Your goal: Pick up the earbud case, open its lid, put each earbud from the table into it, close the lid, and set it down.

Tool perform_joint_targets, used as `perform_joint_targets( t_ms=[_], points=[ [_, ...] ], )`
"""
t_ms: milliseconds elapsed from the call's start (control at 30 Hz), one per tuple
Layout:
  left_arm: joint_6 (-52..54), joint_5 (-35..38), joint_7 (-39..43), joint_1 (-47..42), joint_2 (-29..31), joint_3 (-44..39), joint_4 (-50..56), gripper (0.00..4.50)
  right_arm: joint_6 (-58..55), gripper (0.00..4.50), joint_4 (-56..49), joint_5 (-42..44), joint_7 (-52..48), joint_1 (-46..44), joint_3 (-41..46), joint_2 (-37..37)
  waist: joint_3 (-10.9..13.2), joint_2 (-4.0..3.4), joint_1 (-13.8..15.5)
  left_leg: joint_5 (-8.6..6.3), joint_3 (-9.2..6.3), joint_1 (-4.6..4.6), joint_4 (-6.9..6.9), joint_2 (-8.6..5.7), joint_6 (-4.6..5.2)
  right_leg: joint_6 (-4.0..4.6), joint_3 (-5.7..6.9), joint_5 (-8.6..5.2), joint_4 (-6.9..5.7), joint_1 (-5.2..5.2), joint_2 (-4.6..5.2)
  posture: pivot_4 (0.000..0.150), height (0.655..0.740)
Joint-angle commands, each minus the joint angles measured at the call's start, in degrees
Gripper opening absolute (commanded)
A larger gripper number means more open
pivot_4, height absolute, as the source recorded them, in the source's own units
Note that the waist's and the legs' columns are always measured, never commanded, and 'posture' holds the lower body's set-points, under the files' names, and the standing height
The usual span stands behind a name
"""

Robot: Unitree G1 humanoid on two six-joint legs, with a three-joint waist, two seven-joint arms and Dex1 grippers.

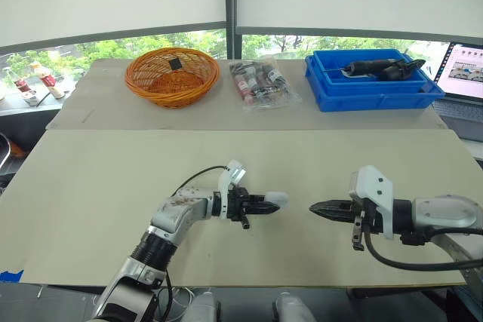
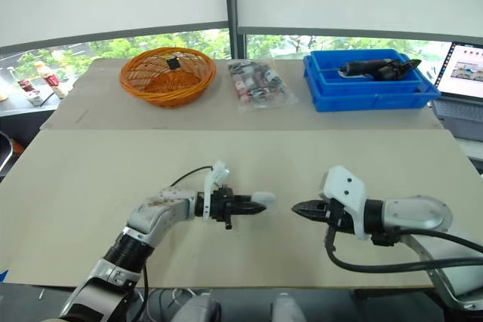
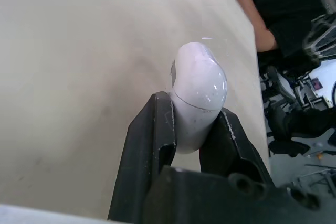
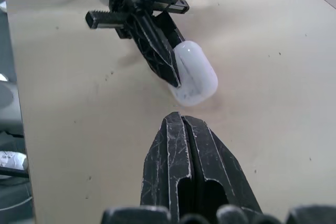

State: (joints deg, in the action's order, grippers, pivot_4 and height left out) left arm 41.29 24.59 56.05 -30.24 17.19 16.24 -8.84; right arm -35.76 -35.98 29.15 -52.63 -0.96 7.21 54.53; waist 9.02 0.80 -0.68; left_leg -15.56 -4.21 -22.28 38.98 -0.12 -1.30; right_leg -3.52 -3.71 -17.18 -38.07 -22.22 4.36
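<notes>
Earbud case [image 1: 276,200]: white, rounded, clamped at one end between the two black fingers of the left end effector [image 1: 264,205], the other end sticking out toward the robot's right. It is held low over the near middle of the bench [image 1: 90,186]; cannot tell whether it clears the surface. The seam line shows in the left wrist view with no gap, so the lid reads as closed. Right end effector [image 1: 317,207]: fingers pressed together, gripping nothing, tip aimed at the free end of the case, near it but apart. Progress, as judged: pick-up done; lid opening is the step in hand; loading both earbuds, closing and setting down remain. Cannot tell where the earbuds lie. Surroundings: along the far edge of the bench, well apart from the work, an orange basket [image 1: 171,75], a clear packet [image 1: 260,84] of small items, and a blue bin [image 1: 370,97] holding a dark tool; a laptop [image 1: 464,73] at far right. A person's arm [image 3: 252,19] shows beyond the bench edge. Nothing stands between the two end effectors.
</notes>
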Motion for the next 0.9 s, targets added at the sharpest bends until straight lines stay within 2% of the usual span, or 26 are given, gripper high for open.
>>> perform_joint_targets(
  t_ms=[33, 133, 233, 267, 467, 567, 667, 767, 900],
  points=[
    [0.68, -1.27, 0.83, -0.61, 1.86, 0.14, -0.3, 1.1, 1.96, 0.0, -2.2, -0.6, 0.48, 0.01, 0.97, -0.26, 0.0, -0.01, -0.12, 0.0, 0.0, 0.0, 0.0, 0.0, 0.0, 0.0, 0.0, 0.0, 0.0, 0.0, 0.0, 0.15, 0.74],
    [-5.5, -4.95, 0.27, 0.47, 5.31, -0.35, 0.22, 2.59, 2.79, 0.0, -1.28, -1.02, 0.42, -0.79, 0.8, -0.65, 0.0, 0.0, -0.17, 0.0, 0.0, 0.02, -0.01, 0.01, 0.0, 0.0, -0.01, 0.0, 0.0, 0.01, -0.01, 0.15, 0.74],
    [-10.15, -6.48, 1.06, 2.76, 9.57, -1.44, 3.83, 3.82, 2.88, 0.0, 0.07, -1.55, 0.07, -2.34, 0.12, -0.38, -0.01, -0.01, -0.42, 0.0, -0.01, 0.09, -0.03, 0.04, -0.01, 0.01, -0.05, 0.0, 0.0, 0.03, -0.02, 0.15, 0.74],
    [-11.48, -6.81, 1.31, 3.82, 11.1, -1.87, 5.25, 4.41, 3.13, 0.29, 0.48, -1.76, -0.46, -2.84, -0.26, -0.1, -0.01, -0.01, -0.5, 0.0, -0.02, 0.13, -0.06, 0.05, -0.01, 0.01, -0.09, 0.0, -0.01, 0.03, -0.02, 0.15, 0.74],
    [-20.39, -6.16, 5.32, 13.45, 22.93, -9.48, 16.32, 4.5, 8.01, 2.27, 4.56, -2.57, -9.49, -7.22, -2.04, 4.2, 0.0, -0.03, -0.36, 0.0, -0.14, 0.09, -0.11, 0.06, 0.0, 0.01, -0.11, 0.0, 0.04, -0.03, 0.02, 0.15, 0.74],
    [-25.71, -4.72, 7.48, 17.86, 26.63, -14.27, 20.6, 4.5, 11.1, 3.35, 7.72, -3.06, -14.52, -10.26, -2.2, 6.69, 0.04, -0.01, 0.08, 0.0, -0.18, 0.06, -0.09, 0.05, 0.0, 0.0, -0.11, 0.0, 0.07, -0.03, 0.07, 0.15, 0.74],
    [-24.29, -0.37, 9.21, 22.31, 29.69, -19.28, 27.92, 4.5, 16.51, 4.41, 11.87, -4.73, -19.03, -13.39, -2.47, 8.59, 0.06, 0.02, 0.35, 0.0, -0.14, 0.03, -0.08, 0.05, 0.0, 0.0, -0.04, 0.0, 0.11, 0.0, 0.11, 0.15, 0.74],
    [-25.75, -0.92, 7.54, 27.04, 30.83, -22.25, 34.68, 4.5, 19.77, 4.49, 14.72, -4.13, -23.58, -14.83, -2.17, 9.86, 0.07, 0.03, 0.31, -0.01, -0.14, 0.03, -0.1, 0.08, 0.02, 0.0, -0.06, 0.0, 0.12, -0.01, 0.1, 0.15, 0.74],
    [-25.66, -2.94, 6.24, 32.32, 32.41, -22.04, 41.59, 4.5, 20.67, 4.49, 17.28, -3.24, -24.39, -18.0, -2.91, 8.21, 0.08, 0.04, -0.12, -0.02, -0.11, 0.07, -0.15, 0.11, 0.02, 0.01, -0.08, 0.0, 0.08, -0.01, 0.06, 0.15, 0.74]
  ],
)
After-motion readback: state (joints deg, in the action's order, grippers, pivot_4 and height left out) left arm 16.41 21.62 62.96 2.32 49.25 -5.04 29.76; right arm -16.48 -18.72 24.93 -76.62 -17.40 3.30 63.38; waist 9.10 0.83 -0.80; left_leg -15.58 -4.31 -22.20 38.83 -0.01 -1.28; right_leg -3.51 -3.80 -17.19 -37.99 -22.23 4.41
